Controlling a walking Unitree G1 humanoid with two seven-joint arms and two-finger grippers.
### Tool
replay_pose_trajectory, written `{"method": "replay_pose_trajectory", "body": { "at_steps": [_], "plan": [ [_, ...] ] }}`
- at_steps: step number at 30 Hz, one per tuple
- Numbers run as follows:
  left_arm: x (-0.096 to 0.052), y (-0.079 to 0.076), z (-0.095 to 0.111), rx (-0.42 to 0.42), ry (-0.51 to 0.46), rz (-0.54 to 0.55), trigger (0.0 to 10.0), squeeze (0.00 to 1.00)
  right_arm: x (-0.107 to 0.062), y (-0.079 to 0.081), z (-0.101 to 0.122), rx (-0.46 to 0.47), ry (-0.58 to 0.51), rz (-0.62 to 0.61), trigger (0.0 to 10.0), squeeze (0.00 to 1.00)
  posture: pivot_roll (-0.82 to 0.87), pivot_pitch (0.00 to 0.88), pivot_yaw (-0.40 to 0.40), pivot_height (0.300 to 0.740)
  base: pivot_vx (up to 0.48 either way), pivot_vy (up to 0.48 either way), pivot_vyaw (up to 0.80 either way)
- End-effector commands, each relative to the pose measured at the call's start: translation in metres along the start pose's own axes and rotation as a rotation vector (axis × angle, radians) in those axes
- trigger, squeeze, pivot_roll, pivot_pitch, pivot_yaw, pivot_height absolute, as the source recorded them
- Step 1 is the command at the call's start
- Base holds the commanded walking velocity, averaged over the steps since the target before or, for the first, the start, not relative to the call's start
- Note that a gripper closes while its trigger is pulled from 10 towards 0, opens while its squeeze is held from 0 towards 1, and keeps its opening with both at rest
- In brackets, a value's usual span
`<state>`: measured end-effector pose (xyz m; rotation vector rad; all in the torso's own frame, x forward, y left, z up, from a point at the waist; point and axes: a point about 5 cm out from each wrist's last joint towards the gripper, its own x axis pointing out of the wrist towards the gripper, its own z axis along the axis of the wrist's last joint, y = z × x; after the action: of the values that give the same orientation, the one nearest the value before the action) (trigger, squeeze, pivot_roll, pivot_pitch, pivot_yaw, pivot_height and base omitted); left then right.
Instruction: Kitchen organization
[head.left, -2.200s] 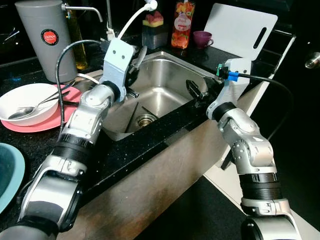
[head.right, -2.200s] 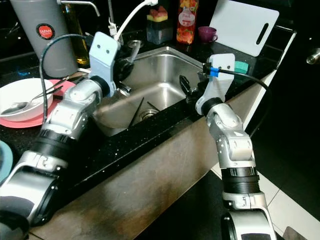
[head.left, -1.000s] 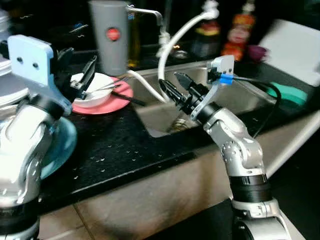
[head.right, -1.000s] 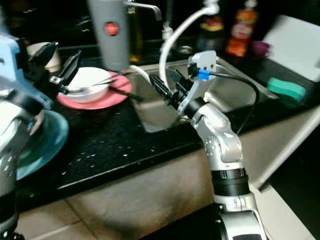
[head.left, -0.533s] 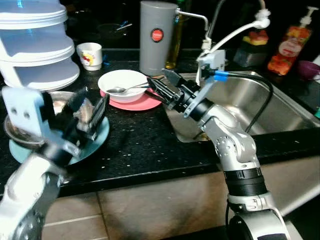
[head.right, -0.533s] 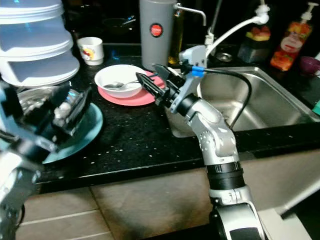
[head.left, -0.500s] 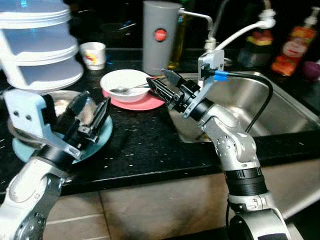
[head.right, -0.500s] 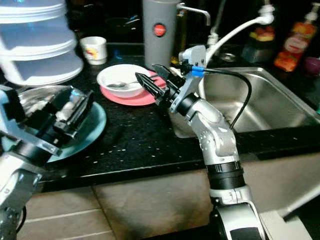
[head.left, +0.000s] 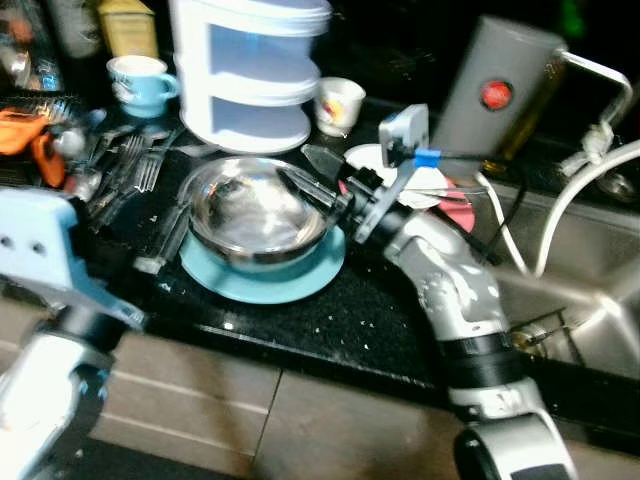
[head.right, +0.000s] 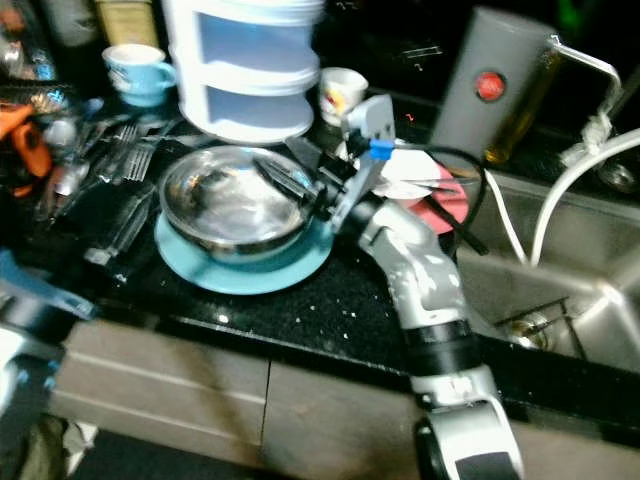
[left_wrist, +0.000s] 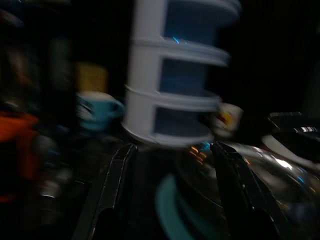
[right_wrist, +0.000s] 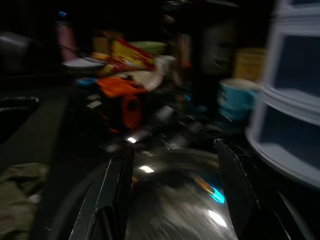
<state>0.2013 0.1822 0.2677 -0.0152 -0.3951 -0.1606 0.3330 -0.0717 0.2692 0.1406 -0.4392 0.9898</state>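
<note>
The right hand (head.left: 312, 178), fingers spread, is reaching over the shiny bowl (head.left: 250, 215) sitting on the blue plate (head.left: 262, 283).

I'm seeing a shiny steel bowl (head.left: 255, 212) sitting on a teal plate (head.left: 262, 277), black speckled counter (head.left: 350, 310) underneath. Behind, a white-and-pale-blue tiered container (head.left: 252, 75), a light blue cup (head.left: 140, 78), a grey canister (head.left: 498, 92) showing a red dot, a pink plate (head.right: 445, 212).

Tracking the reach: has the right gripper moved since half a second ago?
Yes. The right gripper was beside the white bowl on the pink plate; now, jaws open, it is over the steel bowl's rim.
</note>
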Motion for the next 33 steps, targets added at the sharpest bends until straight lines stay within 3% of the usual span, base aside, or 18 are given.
{"method": "replay_pose_trajectory", "body": {
  "at_steps": [1,8,15,20,21,25,28,33],
  "plan": [
    [-0.001,-0.007,0.005,-0.005,-0.015,-0.034,10.0,0.00,-0.003,-0.004,0.002,-0.002,-0.013,-0.006,10.0,0.00,0.27,0.000,-0.142,0.740,0.000,0.000,0.76],
    [-0.002,-0.017,0.013,-0.021,-0.023,-0.127,10.0,0.00,-0.005,-0.011,0.011,0.027,-0.071,-0.007,10.0,0.00,0.28,0.000,-0.149,0.740,0.000,0.000,0.23],
    [-0.010,-0.014,0.010,-0.018,0.041,-0.198,10.0,0.00,-0.015,-0.003,0.019,0.068,-0.069,0.224,10.0,0.00,0.28,0.000,-0.147,0.740,0.000,0.000,0.00],
    [-0.010,-0.013,0.008,-0.026,0.059,-0.206,10.0,0.00,-0.016,-0.008,0.019,0.049,-0.058,0.199,10.0,0.00,0.28,0.000,-0.144,0.740,0.000,0.000,0.00],
    [-0.007,-0.014,0.005,-0.039,0.068,-0.210,10.0,0.00,-0.014,-0.014,0.017,0.036,-0.067,0.115,10.0,0.00,0.27,0.000,-0.127,0.740,0.000,0.000,0.00],
    [-0.001,-0.017,0.001,-0.062,0.082,-0.233,10.0,0.00,-0.015,-0.014,0.013,0.043,-0.080,0.064,10.0,0.00,0.27,0.000,-0.099,0.740,0.000,0.000,0.00],
    [0.003,-0.021,-0.004,-0.080,0.118,-0.294,10.0,0.00,-0.022,-0.006,0.014,0.048,-0.089,0.131,10.0,0.00,0.28,0.000,-0.082,0.740,0.000,0.000,0.00],
    [0.004,-0.020,-0.004,-0.075,0.123,-0.299,10.0,0.00,-0.021,0.002,0.013,0.018,-0.031,0.239,10.0,0.00,0.27,0.000,-0.073,0.740,0.000,0.000,0.00]
  ]
}}
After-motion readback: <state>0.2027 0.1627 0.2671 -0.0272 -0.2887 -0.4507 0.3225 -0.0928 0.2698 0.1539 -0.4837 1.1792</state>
